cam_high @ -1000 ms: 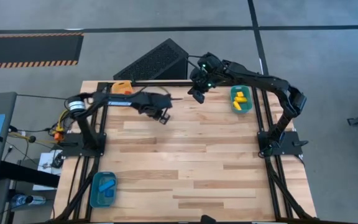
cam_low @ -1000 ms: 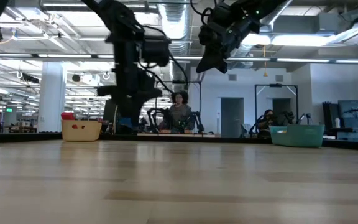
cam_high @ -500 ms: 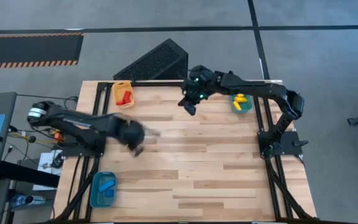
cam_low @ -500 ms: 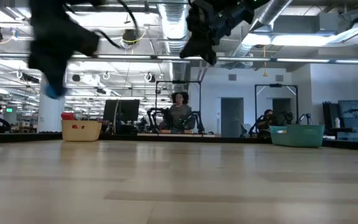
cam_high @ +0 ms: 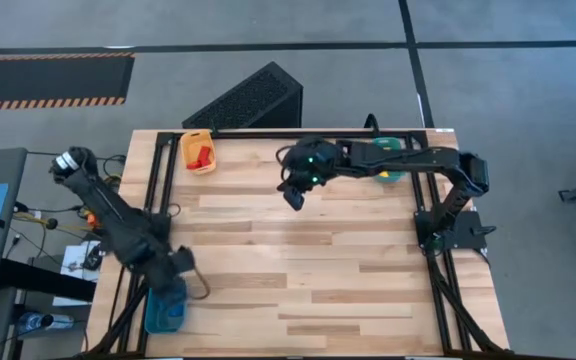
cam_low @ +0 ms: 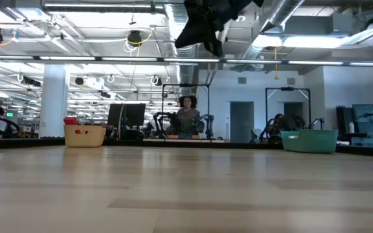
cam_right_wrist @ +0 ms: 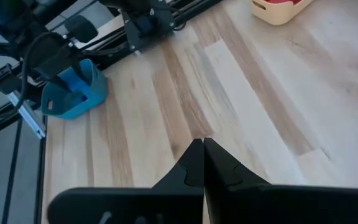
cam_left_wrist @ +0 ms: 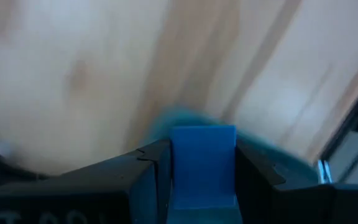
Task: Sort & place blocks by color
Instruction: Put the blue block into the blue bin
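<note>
The wooden table [cam_high: 298, 270] is bare of loose blocks. Its orange bin [cam_high: 199, 152] at 11 o'clock holds red blocks [cam_high: 203, 156]; the green bin [cam_high: 396, 174] at 1 o'clock is mostly hidden under the right arm. At 7 o'clock, the left gripper [cam_high: 176, 265] hangs just above the blue bin [cam_high: 165, 305], fingers pinching a blue block [cam_left_wrist: 202, 165], probably to drop it in. The right gripper [cam_high: 293, 193], fingers pressed together and empty, waits above 12 o'clock.
</note>
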Available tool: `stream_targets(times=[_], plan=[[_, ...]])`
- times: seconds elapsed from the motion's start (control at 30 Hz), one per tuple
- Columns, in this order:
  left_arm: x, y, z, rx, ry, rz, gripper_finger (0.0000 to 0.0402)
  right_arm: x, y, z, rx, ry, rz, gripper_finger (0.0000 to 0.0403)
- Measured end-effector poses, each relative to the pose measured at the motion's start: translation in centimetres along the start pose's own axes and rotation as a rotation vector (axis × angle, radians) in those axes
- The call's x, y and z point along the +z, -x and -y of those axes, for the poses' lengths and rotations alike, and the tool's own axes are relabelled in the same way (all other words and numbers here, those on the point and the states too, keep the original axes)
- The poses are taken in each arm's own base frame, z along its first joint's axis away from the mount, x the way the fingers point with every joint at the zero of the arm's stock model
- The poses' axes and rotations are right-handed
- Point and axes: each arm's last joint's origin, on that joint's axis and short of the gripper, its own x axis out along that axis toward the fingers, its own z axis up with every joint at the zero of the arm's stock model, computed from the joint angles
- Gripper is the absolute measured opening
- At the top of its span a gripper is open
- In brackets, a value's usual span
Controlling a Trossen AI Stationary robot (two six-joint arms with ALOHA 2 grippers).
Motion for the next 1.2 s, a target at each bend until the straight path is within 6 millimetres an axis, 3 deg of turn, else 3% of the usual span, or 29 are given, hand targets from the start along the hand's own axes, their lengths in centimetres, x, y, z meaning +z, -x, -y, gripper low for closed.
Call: stream_targets(times=[0.2,0.5,0.87,1.2], plan=[[-3.4,-1.1,0.5,-0.039,0.013,-0.043,0.0102,-1.0,-0.4,-2.3,-0.037,-0.038,0.011,0.0012],[-5.6,-2.7,-0.5,-0.003,0.080,-0.052,0.0122,-2.5,-0.7,-5.2,-0.101,-0.097,0.041,0.0012],[-6.7,-3.6,-1.0,-0.027,0.111,-0.008,0.0132,-6.2,-1.5,-10.0,-0.205,-0.169,0.068,0.0012],[-6.6,-3.6,-1.3,-0.001,0.128,0.025,0.0156,-10.0,-5.8,-11.2,-0.246,-0.225,-0.042,0.0012]])
